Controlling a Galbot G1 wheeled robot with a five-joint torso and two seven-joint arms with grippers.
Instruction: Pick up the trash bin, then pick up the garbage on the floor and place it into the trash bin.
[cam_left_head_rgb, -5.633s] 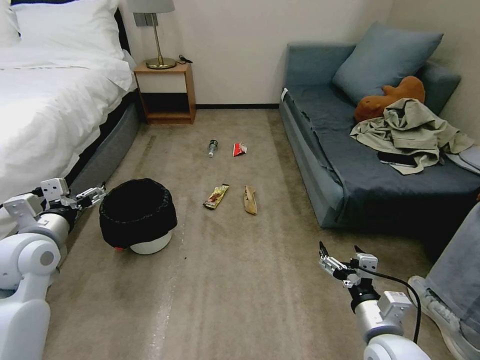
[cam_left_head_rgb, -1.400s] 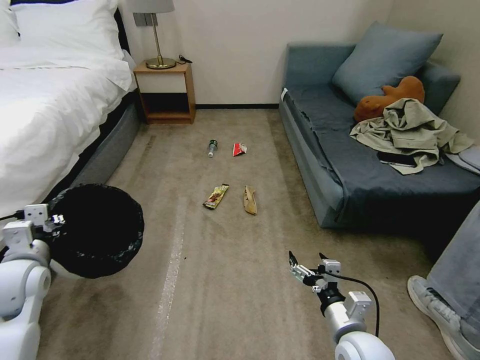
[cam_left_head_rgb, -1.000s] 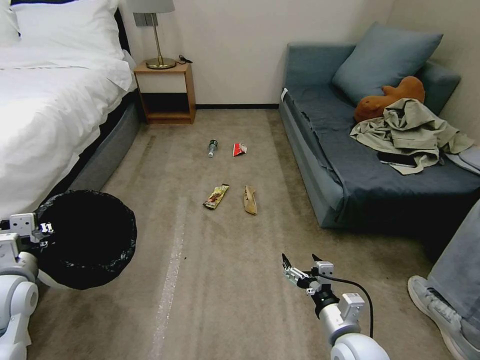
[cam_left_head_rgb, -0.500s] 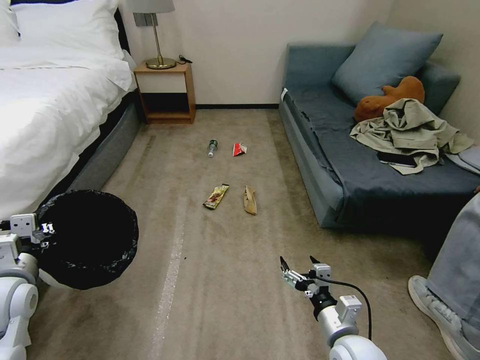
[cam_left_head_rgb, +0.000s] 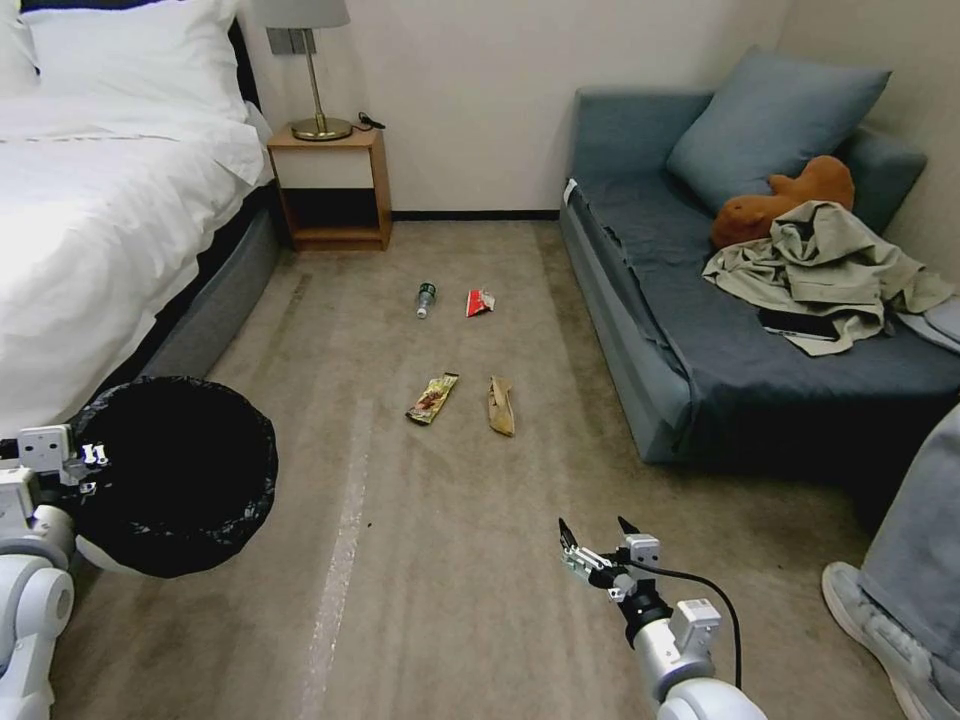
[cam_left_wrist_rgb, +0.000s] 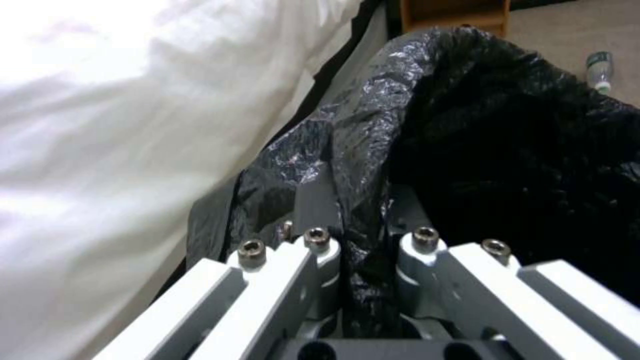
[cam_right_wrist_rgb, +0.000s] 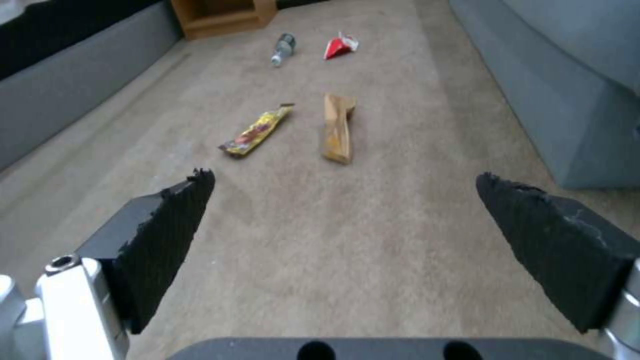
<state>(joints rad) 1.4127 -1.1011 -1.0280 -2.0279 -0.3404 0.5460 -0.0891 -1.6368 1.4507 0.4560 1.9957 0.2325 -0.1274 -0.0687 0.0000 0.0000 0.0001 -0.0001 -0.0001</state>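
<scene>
The trash bin, mouth tilted toward the camera, hangs beside the bed, its bag-covered rim pinched in the left gripper. The right gripper hovers with jaws spread above the carpet. Farther off, the tan wrapper lies lengthwise away from the robot; the gold wrapper lies slanted beside it.
</scene>
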